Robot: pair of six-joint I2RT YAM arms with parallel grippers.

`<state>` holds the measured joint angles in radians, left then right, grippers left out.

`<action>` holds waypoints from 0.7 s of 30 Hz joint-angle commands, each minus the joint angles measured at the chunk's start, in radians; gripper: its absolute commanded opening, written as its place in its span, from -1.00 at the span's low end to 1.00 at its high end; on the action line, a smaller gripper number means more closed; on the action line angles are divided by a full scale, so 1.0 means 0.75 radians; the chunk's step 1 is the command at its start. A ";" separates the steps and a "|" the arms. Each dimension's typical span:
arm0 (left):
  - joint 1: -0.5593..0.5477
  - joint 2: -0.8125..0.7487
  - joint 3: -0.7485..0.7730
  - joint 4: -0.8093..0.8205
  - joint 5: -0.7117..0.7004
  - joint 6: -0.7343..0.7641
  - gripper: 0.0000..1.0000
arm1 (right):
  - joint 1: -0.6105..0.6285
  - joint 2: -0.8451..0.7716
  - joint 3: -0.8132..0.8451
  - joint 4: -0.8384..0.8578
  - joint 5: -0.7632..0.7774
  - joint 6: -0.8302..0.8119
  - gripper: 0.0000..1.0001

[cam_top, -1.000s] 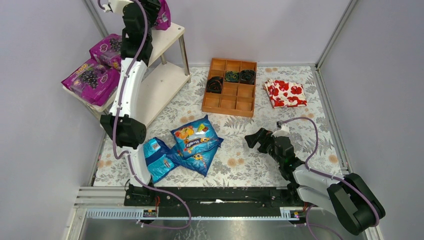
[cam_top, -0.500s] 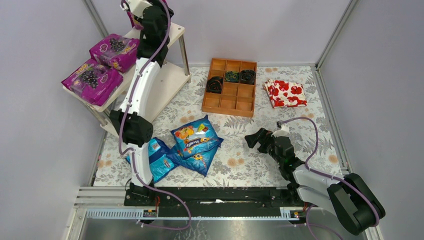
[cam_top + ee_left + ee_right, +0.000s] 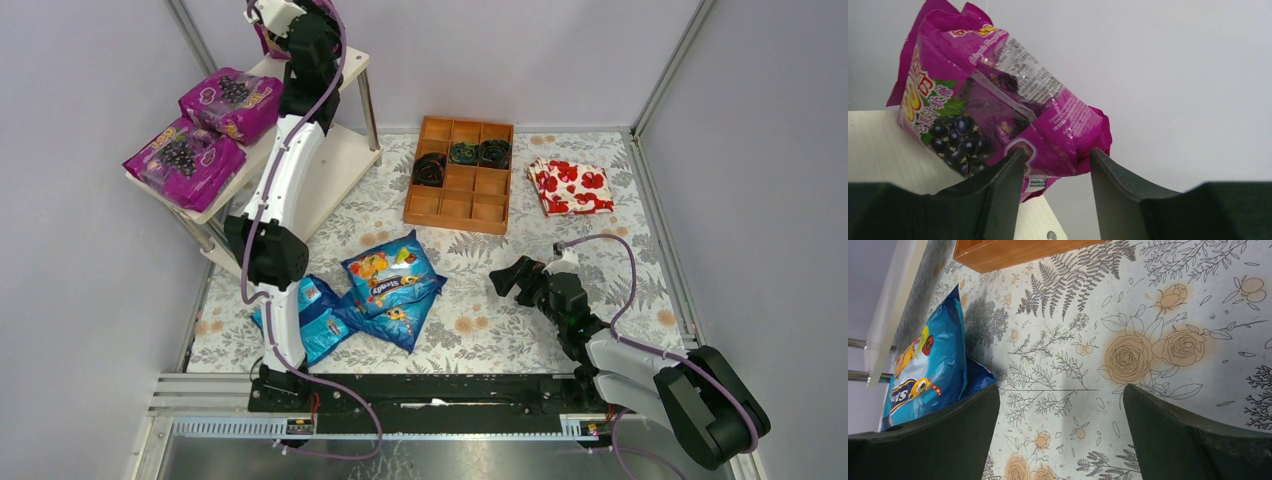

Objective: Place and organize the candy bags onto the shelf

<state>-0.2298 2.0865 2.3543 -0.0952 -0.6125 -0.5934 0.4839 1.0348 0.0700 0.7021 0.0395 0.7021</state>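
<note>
Left gripper (image 3: pixel 1055 155): jaws apart, not clamped on anything. In the left wrist view a magenta grape bag (image 3: pixel 998 110) sits right in front of the fingertips and fills the upper left and centre of the frame. Its lower corner dips to the gap between the fingers. It overlaps the tip of the frame-left finger (image 3: pixel 1008 190), but I can't tell whether they touch. The bag stands tilted on the cream top board of the shelf (image 3: pixel 878 150), with the plain wall behind it.

Top view: the left gripper (image 3: pixel 272 14) is at the upper left, over the far end of the shelf (image 3: pixel 345 72). That bag is mostly hidden behind the arm, with only slivers of magenta showing.
- Two more grape bags (image 3: pixel 232 100) (image 3: pixel 182 155) lie flat, side by side, on the near-left end of the top board.
- The lower board has no bags in view.

Right gripper (image 3: pixel 1060 390): jaws apart with nothing between them, low over the floral tabletop (image 3: pixel 1148 355). A blue candy bag (image 3: pixel 928 365) is at frame left, apart from the fingers.

Top view: the right gripper (image 3: pixel 510 278) is at lower centre-right. Three blue bags (image 3: pixel 390 270) (image 3: pixel 315 318) (image 3: pixel 402 322) overlap in a pile on the tabletop to its left. The wooden tray (image 3: pixel 460 205) and the red-flower cloth (image 3: pixel 568 187) are at upper centre-right.
</note>
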 commanded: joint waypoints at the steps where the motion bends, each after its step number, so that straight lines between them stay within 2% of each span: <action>1: 0.008 0.013 0.038 0.036 -0.016 0.051 0.03 | -0.003 0.009 0.044 0.063 -0.004 -0.005 1.00; 4: 0.010 0.005 0.022 0.036 -0.020 0.067 -0.08 | -0.005 0.012 0.045 0.063 -0.004 -0.004 1.00; 11: 0.027 -0.055 -0.072 0.036 -0.018 0.081 -0.85 | -0.004 0.009 0.044 0.064 -0.005 -0.006 1.00; 15: 0.032 -0.158 -0.236 0.100 -0.009 0.096 -0.99 | -0.003 0.010 0.043 0.064 -0.005 -0.005 1.00; 21: 0.048 -0.353 -0.532 0.231 0.021 0.094 -1.00 | -0.003 0.009 0.044 0.066 -0.006 -0.005 1.00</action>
<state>-0.2192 1.9251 2.0575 0.0395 -0.5999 -0.5465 0.4839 1.0409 0.0700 0.7025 0.0395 0.7025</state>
